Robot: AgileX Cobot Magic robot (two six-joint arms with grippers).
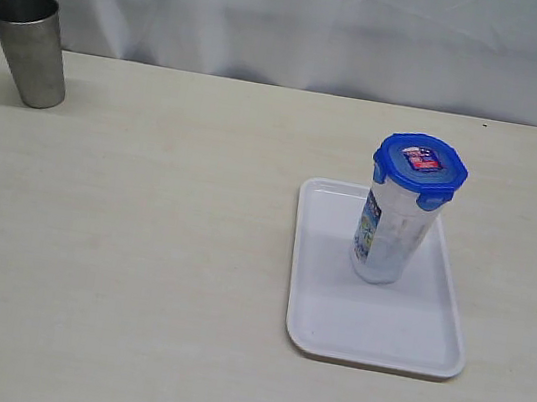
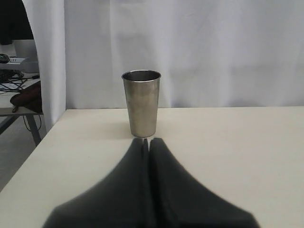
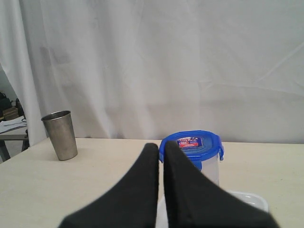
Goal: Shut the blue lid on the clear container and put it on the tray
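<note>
Right gripper [image 3: 160,148]: fingers pressed together, holding nothing, aimed toward the clear container [image 1: 387,241]. Left gripper [image 2: 146,141]: likewise pressed together and empty, facing the steel cup [image 2: 141,102].

The clear container stands upright on the tray [image 1: 332,317], toward its far half, with the blue lid [image 1: 420,167] seated on top. The tray lies on the right side of the table [image 1: 141,243]; the steel cup stands well apart at the far left corner.

The task appears complete.

Risk: the container is tall and narrow, so a brush from the right arm could topple it. The side flaps seem folded down, though this cannot be confirmed; an unlatched flap would let the lid lift.

Lid label red and blue, container label blue and white; no lettering is legible on either.
</note>
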